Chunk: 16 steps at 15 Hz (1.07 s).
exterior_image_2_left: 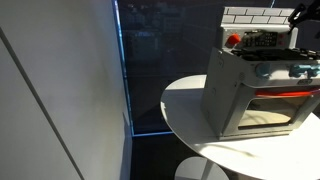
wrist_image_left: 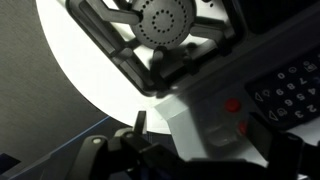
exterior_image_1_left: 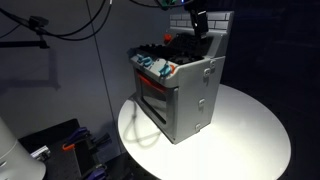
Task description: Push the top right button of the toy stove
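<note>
The toy stove (exterior_image_1_left: 180,95) is a boxy grey oven with a windowed door, blue and red-orange knobs and a white brick back wall; it stands on a round white table (exterior_image_1_left: 250,130). It also shows in an exterior view (exterior_image_2_left: 265,95). My gripper (exterior_image_1_left: 197,22) hovers over the stove's rear top by the back wall, and shows at the frame edge in an exterior view (exterior_image_2_left: 305,12). In the wrist view a round burner (wrist_image_left: 160,20), a grey panel with red buttons (wrist_image_left: 232,105) and a dark keypad (wrist_image_left: 290,90) lie below. My gripper's fingers (wrist_image_left: 205,140) look spread apart and hold nothing.
The table edge (exterior_image_2_left: 185,125) drops to a dark floor. A dark curtain wall and hanging cables (exterior_image_1_left: 60,25) stand behind. Orange-trimmed equipment (exterior_image_1_left: 70,148) sits on a black stand beside the table. A pale wall panel (exterior_image_2_left: 50,90) fills one side.
</note>
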Motion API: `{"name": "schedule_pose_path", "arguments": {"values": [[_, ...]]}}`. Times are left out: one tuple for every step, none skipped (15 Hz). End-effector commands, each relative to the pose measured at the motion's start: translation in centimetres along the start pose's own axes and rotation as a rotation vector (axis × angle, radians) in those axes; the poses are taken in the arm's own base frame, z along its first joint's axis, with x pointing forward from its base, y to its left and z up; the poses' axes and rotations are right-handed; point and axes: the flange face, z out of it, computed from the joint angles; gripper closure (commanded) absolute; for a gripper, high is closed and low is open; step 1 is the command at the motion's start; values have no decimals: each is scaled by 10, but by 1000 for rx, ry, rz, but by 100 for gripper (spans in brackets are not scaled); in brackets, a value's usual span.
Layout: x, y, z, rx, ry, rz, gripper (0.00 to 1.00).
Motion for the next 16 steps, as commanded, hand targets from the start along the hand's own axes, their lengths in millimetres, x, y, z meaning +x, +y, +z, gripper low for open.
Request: {"name": "schedule_pose_path", "arguments": {"values": [[6,-6,-2,1,-31,-18,0],[4,-6,-2,-2,-36,-20,0],[2,-7,-1,-5,-43,-24,0],[1,-8,-1,-8,-47,-26,0],[0,-9,-1,-11,-50,-29,0],[-1,-10,0,-14,-54,-30,0],[-1,-10,0,-18,-58,-29,0],[-1,-10,0,-23,-59,-28,0],[-1,-9,0,-27,-61,-25,0],[0,-9,0,-31,-60,-22,0],[2,-9,1,-33,-59,-19,0],[3,-8,1,-35,-59,-17,0],[4,-8,2,-38,-55,-13,0],[5,-8,2,-39,-56,-12,0],[6,-8,3,-41,-55,-9,0],[7,-8,4,-42,-56,-8,0]]}}
